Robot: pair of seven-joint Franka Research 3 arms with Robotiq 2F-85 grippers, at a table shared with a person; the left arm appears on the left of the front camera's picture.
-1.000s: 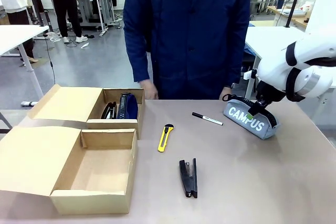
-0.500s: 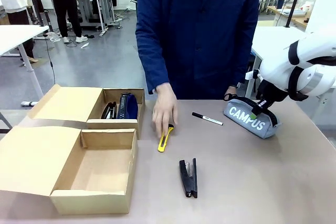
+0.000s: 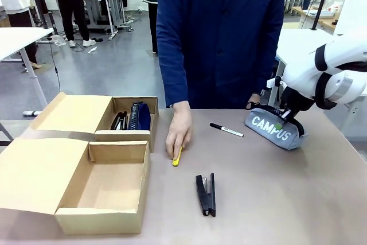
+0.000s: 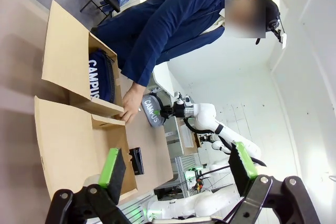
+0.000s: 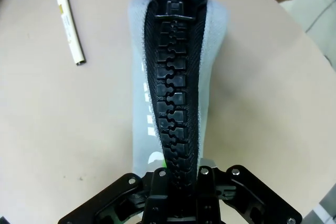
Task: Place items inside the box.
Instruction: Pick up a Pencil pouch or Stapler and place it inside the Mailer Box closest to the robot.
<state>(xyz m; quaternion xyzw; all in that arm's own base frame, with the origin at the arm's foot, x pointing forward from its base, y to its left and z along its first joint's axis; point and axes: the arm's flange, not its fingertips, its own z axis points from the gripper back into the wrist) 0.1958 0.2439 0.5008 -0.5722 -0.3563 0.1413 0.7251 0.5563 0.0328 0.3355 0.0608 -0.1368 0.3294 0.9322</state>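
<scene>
The right claw (image 5: 181, 184) is pinched tight on the zip ridge of the grey pencil case (image 3: 274, 129), its arm bending down at the worktop's (image 3: 287, 199) far right. The left claw (image 4: 177, 166) hangs wide, facing the box (image 3: 100, 221). The person's hand (image 3: 179, 133) presses the yellow utility knife (image 3: 177, 159).

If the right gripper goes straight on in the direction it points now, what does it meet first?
The grey pencil case: the right gripper is shut on its black zip, pointing down into it. Going further would likely just press the case against the table underneath.
</scene>
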